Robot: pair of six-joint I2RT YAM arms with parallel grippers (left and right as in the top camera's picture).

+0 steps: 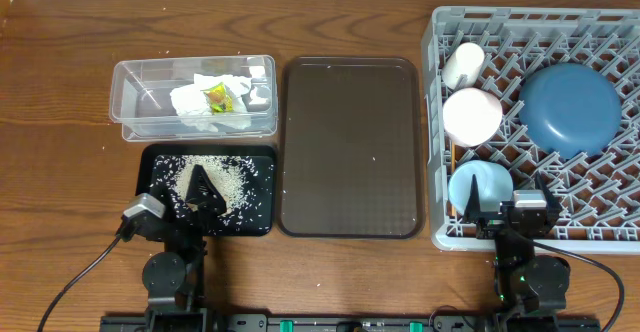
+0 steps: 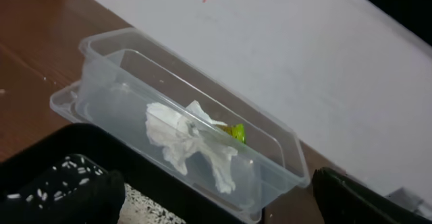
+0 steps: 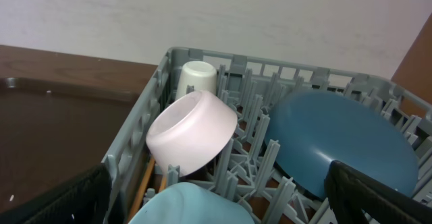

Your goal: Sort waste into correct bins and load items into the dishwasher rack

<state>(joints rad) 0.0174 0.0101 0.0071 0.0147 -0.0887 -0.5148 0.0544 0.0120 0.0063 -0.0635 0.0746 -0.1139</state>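
Evidently the sorting looks all but finished. The crumpled white napkin [image 1: 195, 107] and the yellow-green wrapper [image 1: 218, 97] lie together in the clear plastic tub [image 1: 125, 82] at the upper left of the overhead view, dry rubbish kept apart from food. The rice grains [image 1: 228, 180] are spread over the black tray [image 1: 260, 222] just below it.

At the right of the frame the grey dishwasher rack [image 1: 600, 222] holds the dishes between its pegs. The white cup [image 1: 463, 64] stands upside down at the top. The pink bowl [image 1: 472, 115] and dark-blue plate [image 1: 570, 107] sit mouth-down or tilted, probably so water drains off. The light-blue bowl [image 1: 480, 184] is at the near edge, and the wooden chopsticks [image 3: 143, 178] are tucked along the rack wall. The brown serving tray [image 1: 350, 147] in the middle carries only a few specks.

The left gripper [image 1: 205, 190] hangs over the rice tray with its jaws wide apart, holding nothing. The right gripper [image 1: 507, 200] hovers above the rack's near edge, equally wide apart and empty.
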